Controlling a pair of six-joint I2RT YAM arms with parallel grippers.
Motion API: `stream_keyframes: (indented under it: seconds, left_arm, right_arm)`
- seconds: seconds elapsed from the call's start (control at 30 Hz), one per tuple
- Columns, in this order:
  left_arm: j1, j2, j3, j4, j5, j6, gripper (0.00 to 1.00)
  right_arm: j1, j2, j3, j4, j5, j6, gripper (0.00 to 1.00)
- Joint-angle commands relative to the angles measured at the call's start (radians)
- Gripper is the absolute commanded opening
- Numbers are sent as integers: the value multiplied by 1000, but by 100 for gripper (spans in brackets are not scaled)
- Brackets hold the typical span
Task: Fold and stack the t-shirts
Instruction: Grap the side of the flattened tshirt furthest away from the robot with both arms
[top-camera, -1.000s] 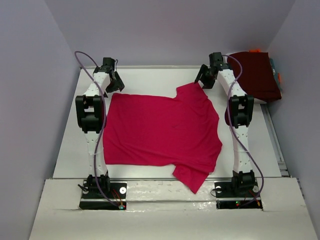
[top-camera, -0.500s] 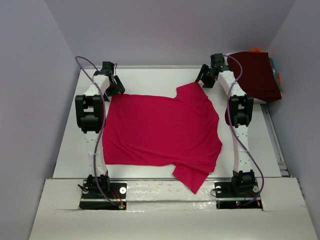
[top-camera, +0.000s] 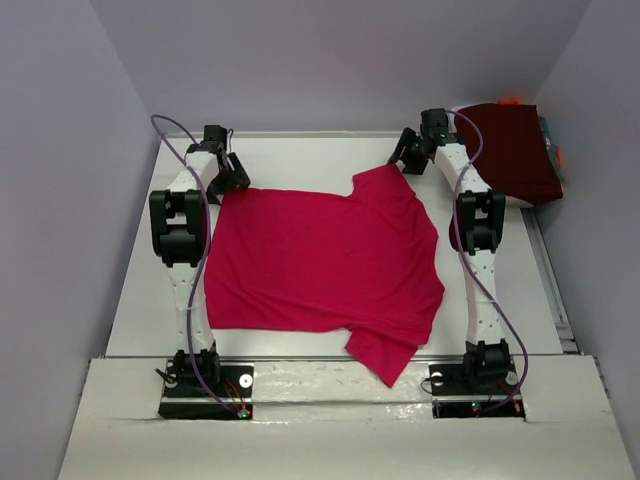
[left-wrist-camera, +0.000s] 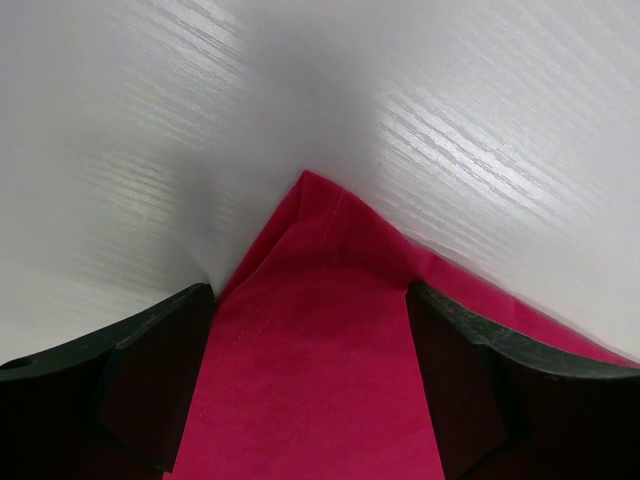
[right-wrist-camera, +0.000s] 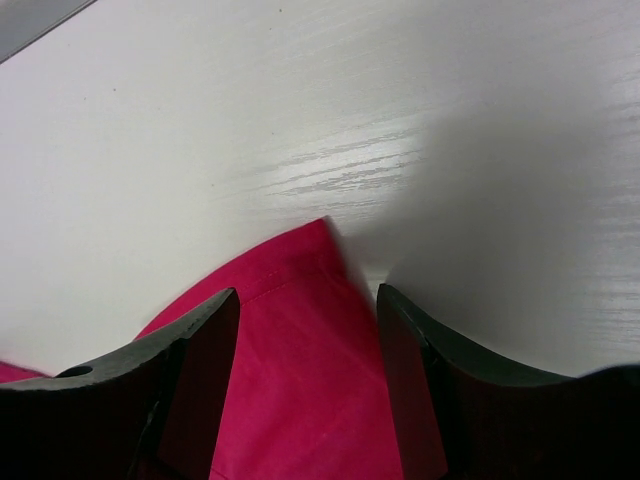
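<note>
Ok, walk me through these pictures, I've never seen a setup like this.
Two robot arms are bolted at the near edge of a white table. The wide picture looks down from above and behind them: left arm, right arm. The other two pictures come from a camera on each wrist. A crimson-pink t-shirt lies spread out, and a dark maroon garment sits folded at the far right. The black left fingers and right fingers are open, each pair straddling a far corner of the shirt. Nothing is held.
</note>
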Motion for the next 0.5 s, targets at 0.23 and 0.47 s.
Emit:
stream_keyframes:
  seconds: [0.23, 0.47]
  left_arm:
    - [14, -14, -22, -6, 25, 1, 82]
    - [14, 11, 15, -4, 29, 15, 65]
  right_arm:
    - [-5, 33, -49, 21, -75, -4, 45]
    - [-5, 30, -62, 12, -84, -7, 31]
